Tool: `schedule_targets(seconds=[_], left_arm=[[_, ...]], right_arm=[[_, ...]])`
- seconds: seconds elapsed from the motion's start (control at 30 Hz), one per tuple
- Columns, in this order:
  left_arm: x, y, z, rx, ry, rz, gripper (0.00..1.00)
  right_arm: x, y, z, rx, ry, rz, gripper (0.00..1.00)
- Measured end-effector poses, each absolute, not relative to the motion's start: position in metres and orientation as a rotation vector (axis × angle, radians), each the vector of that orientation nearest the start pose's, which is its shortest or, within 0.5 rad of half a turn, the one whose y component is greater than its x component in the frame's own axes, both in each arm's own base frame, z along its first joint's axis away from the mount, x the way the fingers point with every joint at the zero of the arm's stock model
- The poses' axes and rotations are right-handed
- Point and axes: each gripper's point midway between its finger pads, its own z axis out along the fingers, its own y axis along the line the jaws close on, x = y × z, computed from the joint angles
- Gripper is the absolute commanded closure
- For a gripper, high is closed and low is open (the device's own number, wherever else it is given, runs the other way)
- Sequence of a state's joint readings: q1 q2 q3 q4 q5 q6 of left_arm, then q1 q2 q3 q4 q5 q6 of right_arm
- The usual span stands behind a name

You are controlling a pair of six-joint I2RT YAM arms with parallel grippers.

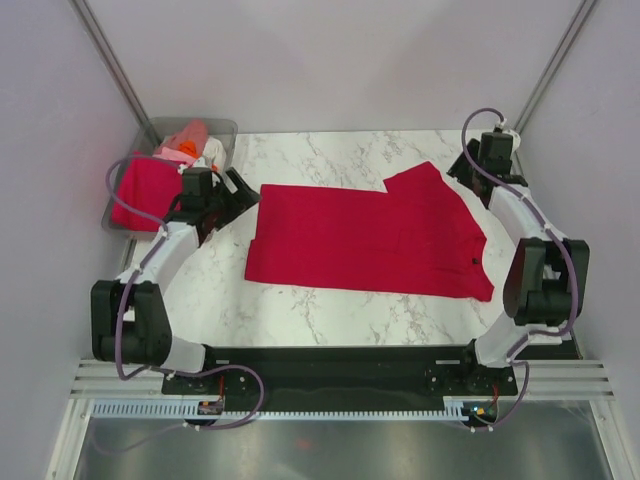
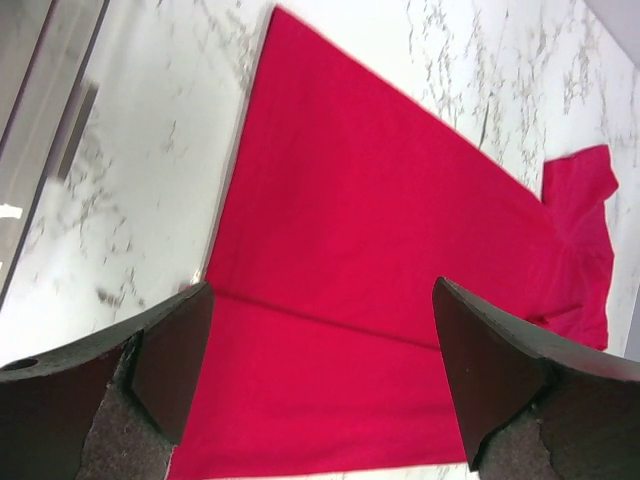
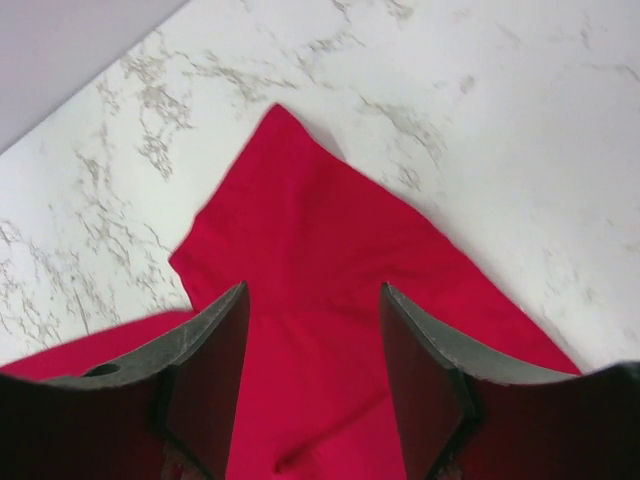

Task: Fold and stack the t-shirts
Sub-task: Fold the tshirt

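I judge the fold is already under way: the crimson t-shirt (image 1: 370,240) lies flat mid-table, my left gripper (image 2: 322,295) wide open and empty at its 9 o'clock hem, my right gripper (image 3: 312,295) part open, empty, over the 2 o'clock sleeve; next, both must descend and pinch.

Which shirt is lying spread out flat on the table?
The crimson red t-shirt, in the middle of the marble table. It is the only one laid out flat. The other shirts sit bunched in the grey bin at the left.
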State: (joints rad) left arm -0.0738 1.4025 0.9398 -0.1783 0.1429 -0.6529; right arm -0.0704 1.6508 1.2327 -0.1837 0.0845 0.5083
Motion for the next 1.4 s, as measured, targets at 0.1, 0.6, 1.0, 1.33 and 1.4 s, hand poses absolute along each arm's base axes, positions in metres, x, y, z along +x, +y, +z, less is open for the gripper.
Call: schedule_targets(seconds=[0.1,0.6,1.0,1.33,1.4], left_arm=[[0.416,-0.082,0.149,-0.549,2.185,-0.563,0.05],[0.482,-0.092,0.099,-0.509,2.289,-0.561,0.07],[0.504,-0.1,0.071,-0.477,2.346,-0.588,0.11],[0.504,-0.11,0.059,-0.438,2.392,-0.585,0.13],[0.504,-0.11,0.058,-0.432,2.396,-0.582,0.14]], right_arm=[[0.506,-0.021,0.159,0.628,2.07,0.162,0.34],[0.634,-0.012,0.083,0.469,2.167,0.063,0.35],[0.632,0.018,0.031,0.364,2.3,-0.013,0.55],[0.633,0.008,0.03,0.392,2.293,-0.095,0.75],[0.633,0.006,0.03,0.396,2.29,-0.107,0.81]])
